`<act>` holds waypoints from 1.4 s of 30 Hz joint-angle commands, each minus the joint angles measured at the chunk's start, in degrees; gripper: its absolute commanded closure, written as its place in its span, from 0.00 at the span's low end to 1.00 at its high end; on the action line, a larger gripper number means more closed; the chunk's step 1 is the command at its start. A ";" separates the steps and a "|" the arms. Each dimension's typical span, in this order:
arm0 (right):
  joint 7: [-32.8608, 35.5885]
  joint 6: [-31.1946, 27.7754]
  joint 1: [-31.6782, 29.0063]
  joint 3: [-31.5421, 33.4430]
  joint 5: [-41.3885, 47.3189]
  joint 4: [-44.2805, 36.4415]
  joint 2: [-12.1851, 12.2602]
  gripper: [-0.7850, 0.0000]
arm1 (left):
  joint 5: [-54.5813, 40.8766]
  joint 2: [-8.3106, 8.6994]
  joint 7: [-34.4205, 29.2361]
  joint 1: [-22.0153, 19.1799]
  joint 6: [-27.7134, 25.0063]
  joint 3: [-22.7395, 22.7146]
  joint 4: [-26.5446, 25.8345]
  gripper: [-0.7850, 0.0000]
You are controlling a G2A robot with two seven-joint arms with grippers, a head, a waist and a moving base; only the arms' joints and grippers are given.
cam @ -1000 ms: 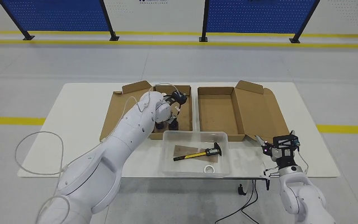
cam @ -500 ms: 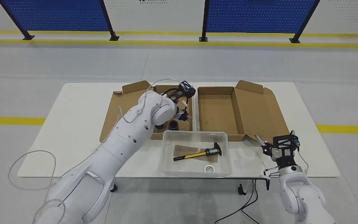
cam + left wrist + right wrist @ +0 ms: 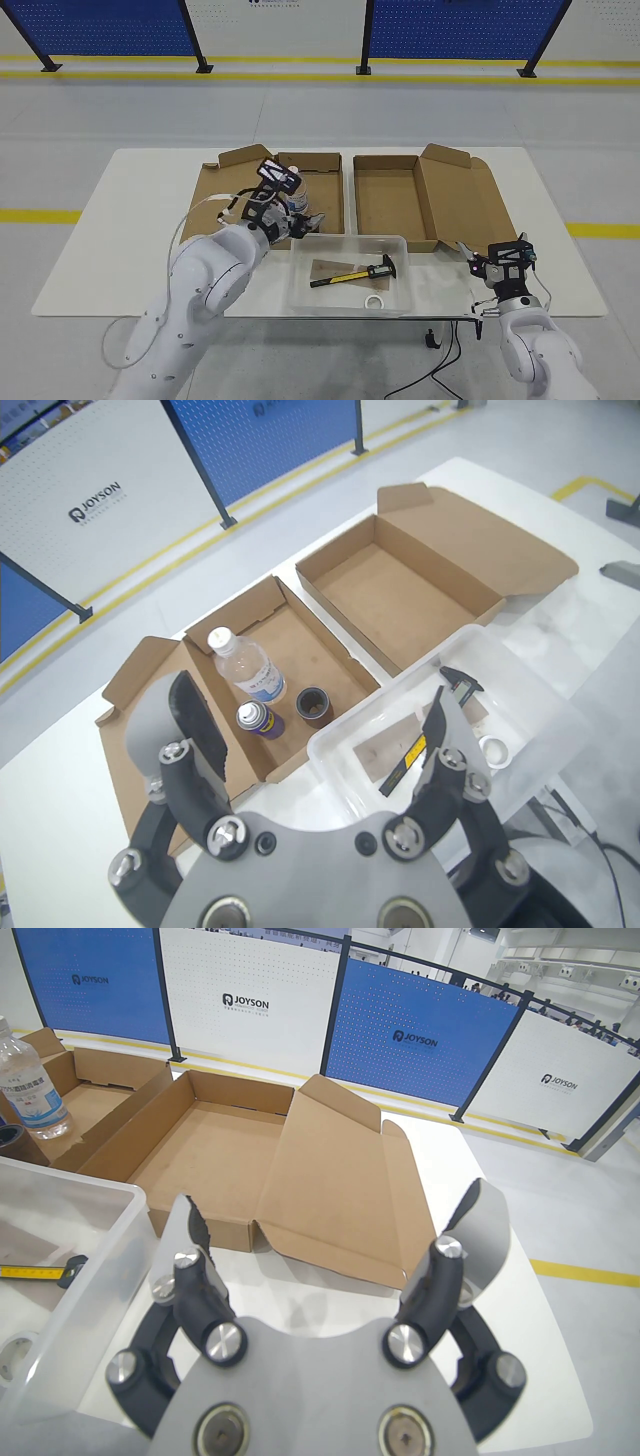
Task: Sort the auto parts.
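- Done so far, as I judge it: the left box (image 3: 300, 635), lying toward the table's (image 3: 120, 220) far edge, already holds three things; a clear bottle (image 3: 250, 672) standing upright mid-box, a spray can (image 3: 260, 720) just beside it toward the box's near edge, and a black cylinder (image 3: 320, 712) by the middle of the box's near edge
- The right box (image 3: 395, 590), beside the left one along the same far edge, has a bare floor; nothing sorted into it yet
- Left to do: the clear bin (image 3: 348, 238) at the middle of the table's near edge holds a black and yellow caliper (image 3: 338, 277) lying slantwise across the middle and a white ring (image 3: 375, 301) by the bin's near edge; a brown sheet (image 3: 325, 268) lies flat under the caliper
- So roughly half the work looks done; which box each remaining thing belongs in I cannot tell
- Left gripper (image 3: 312, 700): jaws wide apart and empty; it hangs above the spot where the left box's near edge meets the bin's far left corner
- Right gripper (image 3: 332, 1203): jaws apart and empty too; it sits near the table's near right corner, well apart from the bin's contents
- In the way: the bin's walls stand around every remaining thing, so a reach likely has to come from above; the flat sheet offers little to pinch
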 commanded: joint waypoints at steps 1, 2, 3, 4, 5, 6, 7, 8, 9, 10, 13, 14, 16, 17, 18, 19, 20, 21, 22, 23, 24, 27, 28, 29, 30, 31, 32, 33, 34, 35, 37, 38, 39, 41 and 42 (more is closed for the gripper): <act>0.00 0.00 0.00 0.00 0.00 0.00 0.00 0.00 | 1.34 0.44 4.66 5.07 1.23 -4.05 -3.09 0.00; 0.00 0.00 0.00 0.00 0.00 0.00 0.00 0.00 | 2.24 0.64 6.72 7.19 1.80 -6.00 -4.24 0.00; 0.00 0.00 0.00 0.00 0.00 0.00 0.00 0.00 | 3.50 0.82 8.74 9.28 2.60 -7.89 -5.47 0.00; 0.00 0.00 0.00 0.00 0.00 0.00 0.00 0.00 | 4.45 0.95 10.74 11.44 3.37 -9.52 -6.65 0.00; 0.00 0.00 0.00 0.00 0.00 0.00 0.00 0.00 | 5.37 1.07 12.23 13.54 4.07 -11.10 -7.46 0.00; 0.00 0.00 0.00 0.00 0.00 0.00 0.00 0.00 | 5.96 1.17 13.86 15.40 4.67 -12.64 -8.31 0.00; 0.00 0.00 0.00 0.00 0.00 0.00 0.00 0.00 | 6.46 1.25 15.09 17.20 5.25 -14.13 -8.92 0.00; 0.00 0.00 0.00 0.00 0.00 0.00 0.00 0.00 | 7.15 1.34 15.99 18.85 5.62 -15.57 -9.49 0.00; 0.00 0.00 0.00 0.00 0.00 0.00 0.00 0.00 | 7.61 1.40 16.49 20.39 6.13 -16.97 -9.96 0.00; 0.00 0.00 0.00 0.00 0.00 0.00 0.00 0.00 | 7.59 1.43 16.89 21.80 6.60 -18.26 -10.39 0.00; 0.00 0.00 0.00 0.00 0.00 0.00 0.00 0.00 | 7.76 1.48 16.88 25.28 8.38 -22.02 -11.28 0.00; 0.00 0.00 0.00 0.00 0.00 0.00 0.00 0.00 | 7.56 1.46 16.52 26.19 9.05 -23.03 -11.47 0.00; 0.00 0.00 0.00 0.00 0.00 0.00 0.00 0.00 | 7.56 1.46 16.52 26.19 9.05 -23.03 -11.47 0.00; 0.00 0.00 0.00 0.00 0.00 0.00 0.00 0.00 | 7.56 1.46 16.52 26.19 9.05 -23.03 -11.47 0.00; 0.00 0.00 0.00 0.00 0.00 0.00 0.00 0.00 | 7.56 1.46 16.52 26.19 9.05 -23.03 -11.47 0.00; 0.00 0.00 0.00 0.00 0.00 0.00 0.00 0.00 | 7.56 1.46 16.52 26.19 9.05 -23.03 -11.47 0.00; 0.00 0.00 0.00 0.00 0.00 0.00 0.00 0.00 | 7.56 1.46 16.52 26.19 9.05 -23.03 -11.47 0.00; 0.00 0.00 0.00 0.00 0.00 0.00 0.00 0.00 | 7.56 1.46 16.52 26.19 9.05 -23.03 -11.47 0.00; 0.00 0.00 0.00 0.00 0.00 0.00 0.00 0.00 | 7.56 1.46 16.52 26.19 9.05 -23.03 -11.47 0.00; 0.00 0.00 0.00 0.00 0.00 0.00 0.00 0.00 | 7.56 1.46 16.52 26.19 9.05 -23.03 -11.47 0.00; -0.20 -0.07 0.18 0.02 0.10 -0.24 -0.01 0.00 | 7.56 1.46 16.52 26.19 9.05 -23.03 -11.47 0.00; -0.94 -3.05 1.07 -0.18 0.34 -1.08 0.04 0.00 | 7.56 1.46 16.52 26.19 9.05 -23.03 -11.47 0.00; -0.64 -4.88 1.55 -0.09 1.23 -1.33 0.09 0.00 | 7.56 1.46 16.52 26.19 9.05 -23.03 -11.47 0.00; 0.03 -6.25 2.04 0.17 0.30 -1.60 0.22 0.00 | 7.56 1.46 16.52 26.19 9.05 -23.03 -11.47 0.00; 0.69 -7.44 2.39 0.18 -1.02 -2.17 0.34 0.00 | 7.56 1.46 16.52 26.19 9.05 -23.03 -11.47 0.00; 1.42 -9.39 2.74 -0.03 -1.16 -3.00 0.43 0.00 | 7.56 1.46 16.52 26.19 9.05 -23.03 -11.47 0.00; 2.34 -11.21 3.18 -0.02 -0.90 -3.92 0.52 0.00 | 7.56 1.46 16.52 26.19 9.05 -23.03 -11.47 0.00; 3.46 -12.92 3.72 0.14 -1.01 -5.02 0.64 0.00 | 7.56 1.46 16.52 26.19 9.05 -23.03 -11.47 0.00; 5.09 -14.89 4.21 0.23 -1.14 -5.98 0.78 0.00 | 7.56 1.46 16.52 26.19 9.05 -23.03 -11.47 0.00; 7.56 -17.81 4.66 0.15 0.53 -6.61 0.90 0.00 | 7.56 1.46 16.52 26.19 9.05 -23.03 -11.47 0.00; 12.15 -22.42 6.64 1.57 2.49 -8.03 1.29 0.00 | 7.56 1.46 16.52 26.19 9.05 -23.03 -11.47 0.00; 14.23 -24.13 7.65 2.19 3.62 -8.37 1.45 0.00 | 7.56 1.46 16.52 26.19 9.05 -23.03 -11.47 0.00; 16.47 -26.08 8.70 2.65 4.64 -8.55 1.62 0.00 | 7.56 1.46 16.52 26.19 9.05 -23.03 -11.47 0.00; 20.55 -30.15 11.00 3.39 6.53 -8.53 2.00 0.00 | 7.56 1.46 16.52 26.19 9.05 -23.03 -11.47 0.00; 22.24 -32.02 12.30 3.77 6.72 -8.45 2.21 0.00 | 7.56 1.46 16.52 26.19 9.05 -23.03 -11.47 0.00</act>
